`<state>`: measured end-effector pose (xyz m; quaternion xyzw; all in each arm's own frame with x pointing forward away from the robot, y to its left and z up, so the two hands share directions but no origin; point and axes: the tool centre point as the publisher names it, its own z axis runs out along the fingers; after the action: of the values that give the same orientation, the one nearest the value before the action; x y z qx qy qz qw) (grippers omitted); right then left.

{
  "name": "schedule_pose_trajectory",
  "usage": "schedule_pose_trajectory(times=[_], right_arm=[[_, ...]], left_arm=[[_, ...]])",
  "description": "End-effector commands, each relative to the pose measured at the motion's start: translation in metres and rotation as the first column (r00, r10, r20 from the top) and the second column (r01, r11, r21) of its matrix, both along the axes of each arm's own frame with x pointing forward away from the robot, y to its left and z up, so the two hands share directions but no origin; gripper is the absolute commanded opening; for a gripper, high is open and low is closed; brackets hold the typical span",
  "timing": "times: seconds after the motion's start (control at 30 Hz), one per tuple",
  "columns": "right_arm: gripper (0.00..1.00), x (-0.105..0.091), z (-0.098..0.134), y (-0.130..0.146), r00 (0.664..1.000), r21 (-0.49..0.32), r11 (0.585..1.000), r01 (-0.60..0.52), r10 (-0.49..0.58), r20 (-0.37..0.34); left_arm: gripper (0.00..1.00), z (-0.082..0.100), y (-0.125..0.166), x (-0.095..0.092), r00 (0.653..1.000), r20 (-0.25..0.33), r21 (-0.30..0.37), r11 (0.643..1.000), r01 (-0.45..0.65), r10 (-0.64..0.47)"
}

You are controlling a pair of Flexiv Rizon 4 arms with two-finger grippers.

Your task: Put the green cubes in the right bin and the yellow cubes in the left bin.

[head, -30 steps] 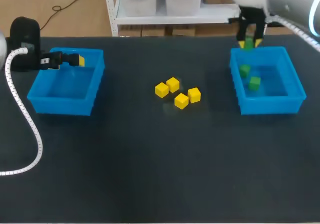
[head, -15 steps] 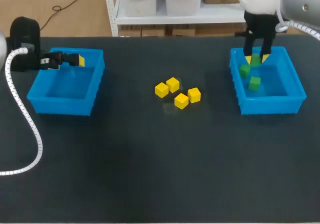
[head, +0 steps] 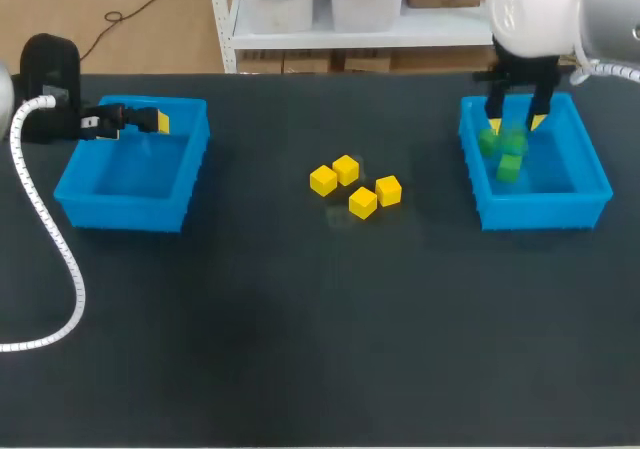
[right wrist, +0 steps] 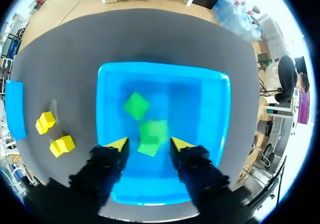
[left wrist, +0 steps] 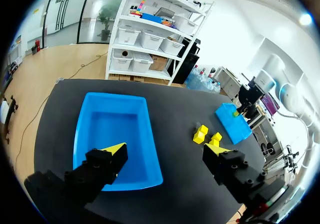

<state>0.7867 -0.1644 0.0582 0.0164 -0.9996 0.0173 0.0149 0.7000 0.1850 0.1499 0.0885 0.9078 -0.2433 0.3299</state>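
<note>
My right gripper (head: 517,123) hangs open over the blue right bin (head: 540,212). A green cube (head: 514,141) is loose just under its tips, touching neither finger. Two more green cubes (head: 488,141) (head: 509,167) lie in that bin. In the right wrist view the gripper (right wrist: 150,144) stands above the bin (right wrist: 220,114), with the three green cubes (right wrist: 136,105) (right wrist: 153,131) (right wrist: 148,148) below it. Several yellow cubes (head: 363,202) sit clustered at mid-table. My left gripper (head: 155,121) is open and empty over the far rim of the left bin (head: 120,214), which holds nothing.
In the left wrist view the left gripper (left wrist: 166,151) spans wide above the left bin (left wrist: 115,129). The yellow cubes (left wrist: 201,133) and the right bin (left wrist: 232,126) lie beyond it. A white ribbed cable (head: 45,239) curves along the left arm over the table's left side.
My right gripper has moved from the bin's far rim to over its inside, lowered, and opened. The green cube it held has dropped free. The left arm has stayed still.
</note>
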Motion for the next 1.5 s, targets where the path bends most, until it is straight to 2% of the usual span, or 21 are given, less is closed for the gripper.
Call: schedule_pose_trajectory(times=[0.03, 0.77, 0.83, 0.93, 0.97, 1.1, 1.23, 1.37, 1.5], right_arm=[[1.0, -0.006, -0.001, 0.004, 0.85, 0.017, 0.999, -0.028, 0.015, 0.526], [1.0, -0.006, -0.001, 0.004, 0.85, 0.017, 0.999, -0.028, 0.015, 0.526], [1.0, -0.006, -0.001, 0.004, 0.85, 0.017, 0.999, -0.028, 0.015, 0.526], [1.0, -0.006, -0.001, 0.004, 0.85, 0.017, 0.999, -0.028, 0.015, 0.526], [1.0, -0.006, -0.001, 0.004, 0.85, 0.017, 0.999, -0.028, 0.015, 0.526], [1.0, -0.006, -0.001, 0.004, 0.85, 0.017, 0.999, -0.028, 0.015, 0.526], [1.0, -0.006, -0.001, 0.004, 0.85, 0.017, 0.999, -0.028, 0.015, 0.526], [1.0, -0.006, -0.001, 0.004, 0.85, 0.017, 0.999, -0.028, 0.015, 0.526], [1.0, -0.006, -0.001, 0.004, 0.85, 0.017, 0.999, -0.028, 0.015, 0.526]], left_arm=[[1.0, 0.0, 0.0, 0.0, 1.0, 0.0, 0.0, 1.0, 0.0, 0.0], [1.0, 0.0, 0.0, 0.0, 1.0, 0.0, 0.0, 1.0, 0.0, 0.0], [1.0, 0.004, -0.006, 0.003, 0.999, -0.027, 0.052, 0.998, 0.031, -0.029], [1.0, 0.01, -0.02, 0.011, 0.994, -0.092, 0.214, 0.974, 0.077, -0.059], [1.0, 0.014, -0.026, 0.014, 0.992, -0.102, 0.241, 0.966, 0.098, -0.075], [1.0, 0.03, -0.052, 0.025, 0.981, -0.125, 0.291, 0.94, 0.176, -0.146], [1.0, 0.039, -0.084, 0.037, 0.963, -0.152, 0.362, 0.894, 0.263, -0.221], [1.0, 0.031, -0.112, 0.05, 0.944, -0.211, 0.418, 0.85, 0.322, -0.254], [1.0, 0.017, -0.129, 0.056, 0.925, -0.261, 0.409, 0.836, 0.365, -0.277]])
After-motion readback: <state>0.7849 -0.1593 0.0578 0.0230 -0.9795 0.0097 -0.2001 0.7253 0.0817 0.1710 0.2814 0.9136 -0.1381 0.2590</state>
